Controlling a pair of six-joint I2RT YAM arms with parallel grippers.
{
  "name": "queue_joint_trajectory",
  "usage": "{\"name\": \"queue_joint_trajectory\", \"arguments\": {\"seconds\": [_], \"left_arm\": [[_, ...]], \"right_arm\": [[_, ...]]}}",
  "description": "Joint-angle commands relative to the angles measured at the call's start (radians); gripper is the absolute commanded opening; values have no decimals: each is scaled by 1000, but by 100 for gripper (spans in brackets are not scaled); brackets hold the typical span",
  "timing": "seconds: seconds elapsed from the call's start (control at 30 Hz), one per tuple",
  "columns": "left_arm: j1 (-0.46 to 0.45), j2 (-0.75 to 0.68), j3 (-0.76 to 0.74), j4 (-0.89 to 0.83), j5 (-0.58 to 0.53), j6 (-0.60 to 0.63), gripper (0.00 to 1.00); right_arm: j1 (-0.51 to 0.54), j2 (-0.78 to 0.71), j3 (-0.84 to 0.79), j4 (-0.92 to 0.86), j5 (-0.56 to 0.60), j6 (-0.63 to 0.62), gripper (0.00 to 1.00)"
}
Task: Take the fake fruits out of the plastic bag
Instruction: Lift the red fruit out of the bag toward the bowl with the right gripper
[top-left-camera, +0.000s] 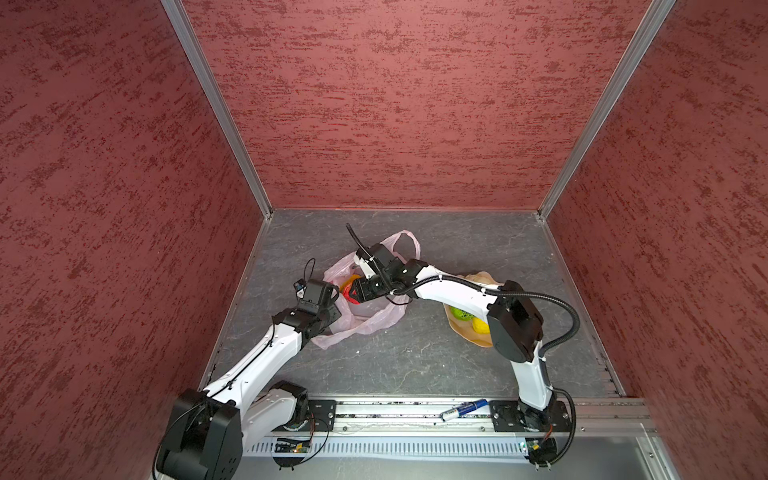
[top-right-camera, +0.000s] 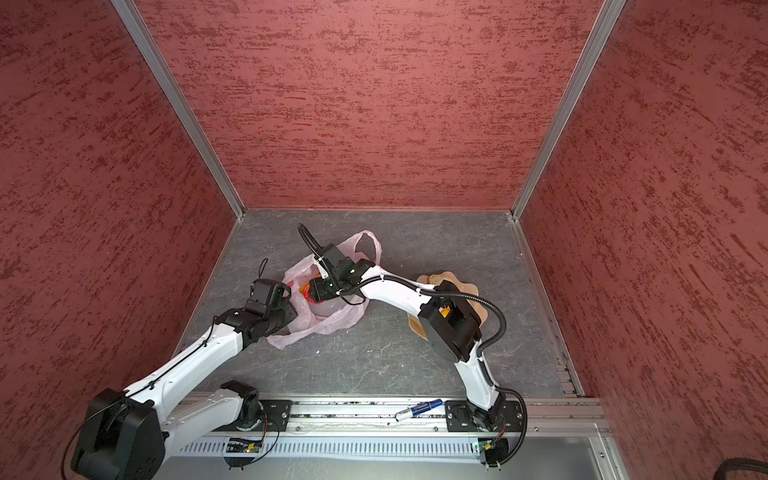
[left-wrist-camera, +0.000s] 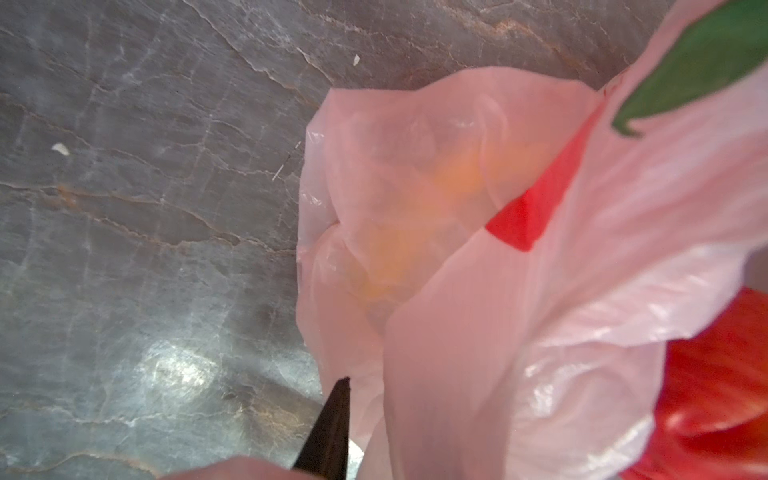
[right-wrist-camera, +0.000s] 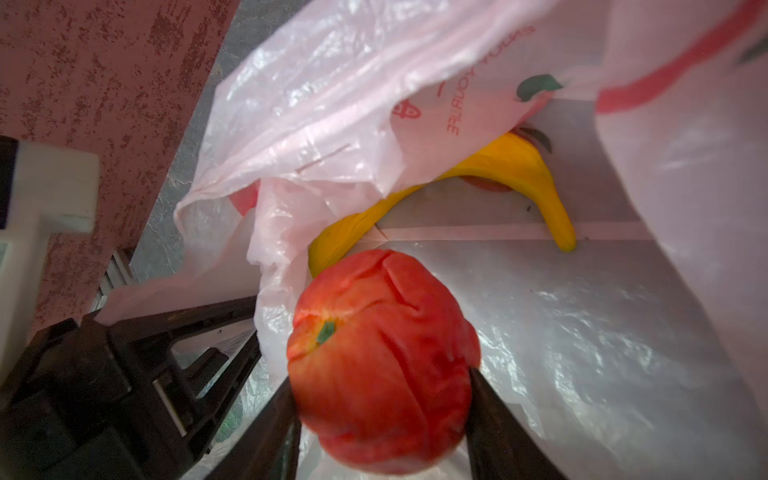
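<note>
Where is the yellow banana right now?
The banana lies inside the plastic bag, left of middle in a top view, just beyond the red fruit that the right claw grips.

You see the pink bag (top-left-camera: 374, 322) at centre, your left gripper (top-left-camera: 337, 306) at its left edge, your right gripper (top-left-camera: 353, 293) in its mouth with a red fruit (top-left-camera: 351, 296), banana (top-left-camera: 347, 285) beside, bowl (top-left-camera: 465, 333) at right holding green ball (top-left-camera: 460, 313) and lemon (top-left-camera: 482, 326).

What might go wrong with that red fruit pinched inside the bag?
The red fruit sits only at the tips of the right pincer, so it may slip. Loose film of the plastic bag hangs beside it and might snag. If the left pincer lets go, the mouth may close over the banana.
</note>
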Motion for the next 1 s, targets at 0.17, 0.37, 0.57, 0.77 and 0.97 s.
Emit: {"name": "queue_joint_trajectory", "arguments": {"seconds": [0.17, 0.37, 0.57, 0.77, 0.97], "left_arm": [[9, -7, 18, 11, -10, 17, 27], [9, 6, 20, 19, -9, 22, 27], [9, 19, 26, 32, 0, 24, 27], [10, 30, 38, 32, 7, 37, 28], [10, 32, 70, 6, 7, 43, 28]], "right_arm": [[3, -137, -21, -31, 54, -4, 44], [2, -202, -5, -38, 57, 10, 43], [-14, -294, -3, -121, 134, -12, 43], [-76, -447, -77, -214, 240, -10, 43], [-185, -632, -218, -269, 315, 25, 44]]}}
